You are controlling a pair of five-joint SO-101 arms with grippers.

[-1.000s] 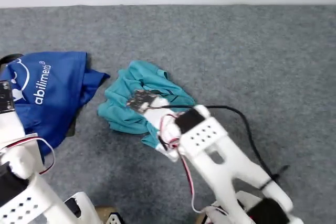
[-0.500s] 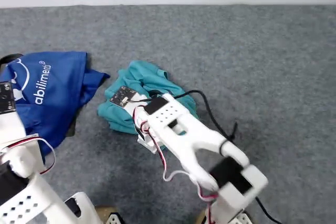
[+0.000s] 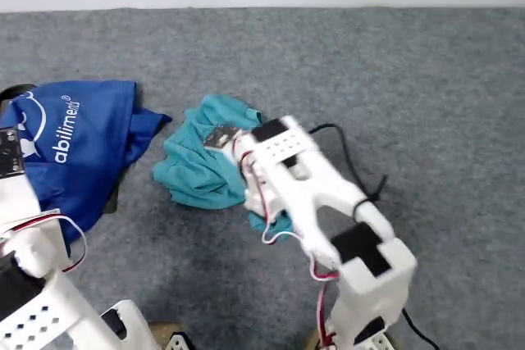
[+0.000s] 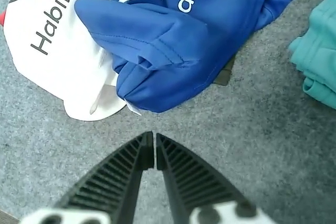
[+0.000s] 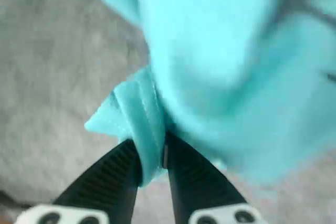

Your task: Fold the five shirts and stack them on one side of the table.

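A crumpled teal shirt [image 3: 201, 165] lies in the middle of the grey table. The right arm stands over its near-right part, and my right gripper [image 5: 154, 162] is shut on a fold of that teal shirt [image 5: 220, 61]. A blue shirt [image 3: 78, 141] with white print lies at the left side of the table, on top of a white shirt [image 4: 50, 61]. My left gripper [image 4: 155, 150] is shut and empty, held above bare table just short of the blue shirt [image 4: 184, 35].
The left arm's white body [image 3: 33, 284] fills the near-left corner. A black cable [image 3: 344, 161] runs from the right arm across the table. A dark object [image 4: 224, 72] peeks from under the blue shirt. The grey table [image 3: 426, 79] stretches bare to the right and back.
The right arm came down a little over the teal shirt, and its gripper closed on a fold of the cloth. The left arm has stayed still.
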